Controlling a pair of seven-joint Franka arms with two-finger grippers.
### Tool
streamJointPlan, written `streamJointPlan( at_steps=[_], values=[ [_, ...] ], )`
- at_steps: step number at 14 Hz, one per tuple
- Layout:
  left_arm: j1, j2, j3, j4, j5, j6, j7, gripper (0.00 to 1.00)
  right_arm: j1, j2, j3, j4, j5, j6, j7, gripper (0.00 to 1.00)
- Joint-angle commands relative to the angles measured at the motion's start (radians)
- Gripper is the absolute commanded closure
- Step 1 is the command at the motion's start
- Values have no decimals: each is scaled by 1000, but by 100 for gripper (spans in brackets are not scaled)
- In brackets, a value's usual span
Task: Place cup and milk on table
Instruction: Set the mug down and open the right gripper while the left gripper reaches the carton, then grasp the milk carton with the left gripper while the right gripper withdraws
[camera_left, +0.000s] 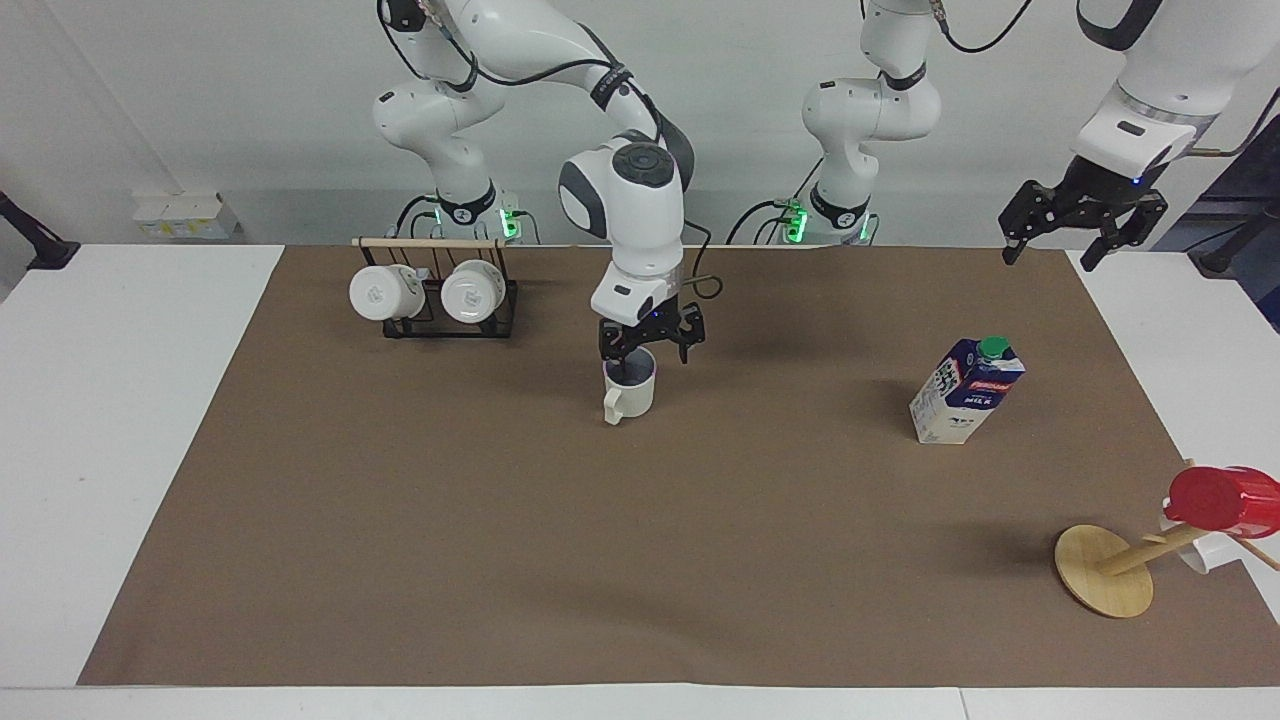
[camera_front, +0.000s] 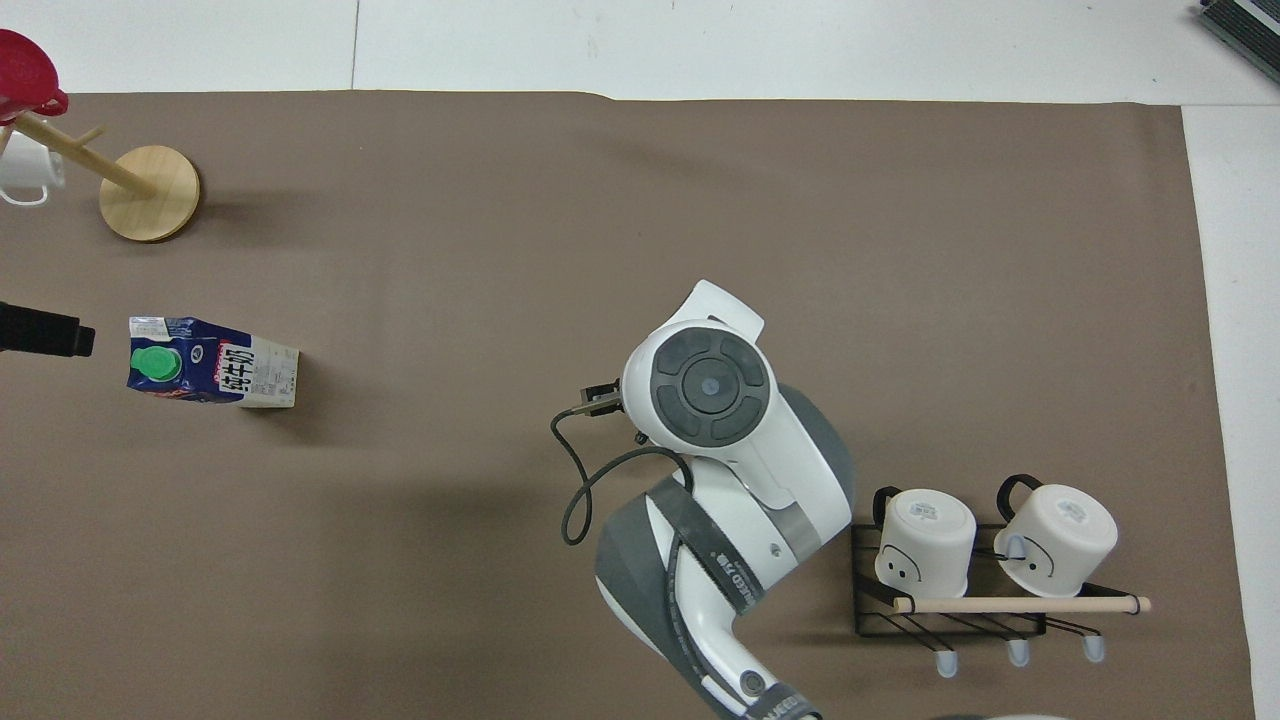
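Cup (camera_left: 629, 387) stands upright on the brown sheet (camera_left: 500, 520) of the surface (camera_left: 120, 420), a little above the middle of the facing frame, its handle turned toward the lower edge. Just over it hangs the right tool (camera_left: 650, 345), fingers spread apart and holding nothing; the tips seem to sit a shade above the rim, clear of it, though the gap is hard to judge from this angle. In the overhead view the right arm's wrist covers the cup entirely.

Milk (camera_left: 965, 391) stands on the sheet in the right-centre of the facing frame, well apart from the cup; in the overhead view it shows at centre left (camera_front: 210, 361), green cap up. Left tool (camera_left: 1083, 218) hangs in the upper right of the facing frame, over the sheet's edge, fingers wide and empty, the arm waiting.

Two white mugs (camera_left: 428, 292) hang on a black rack (camera_left: 500, 310) in the upper left. A red cup (camera_left: 1225, 500) sits on a wooden stand (camera_left: 1103, 570) at the lower right.
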Motion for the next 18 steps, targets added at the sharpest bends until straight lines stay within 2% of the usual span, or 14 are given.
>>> streamJointPlan(
  at_steps=[1,3,7,12,15,18],
  values=[
    [-8,-5,6,-67,-3,77,6,0,-49,-72,7,0,7,-84,8,0],
    [-7,-1,6,-110,-4,152,8,0,-81,-113,7,0,7,-147,8,0],
    [-6,-1,6,-262,-4,318,8,0,-142,-167,5,0,7,-259,-1,0],
    [-3,65,8,-290,-4,395,8,0,-274,-248,1,0,5,-362,-80,0],
    [7,68,8,-343,-4,460,8,0,-363,-302,-4,1,5,-402,-100,0],
    [7,101,6,-354,-4,485,8,0,-452,-349,-4,1,5,-497,-180,0]
  ],
)
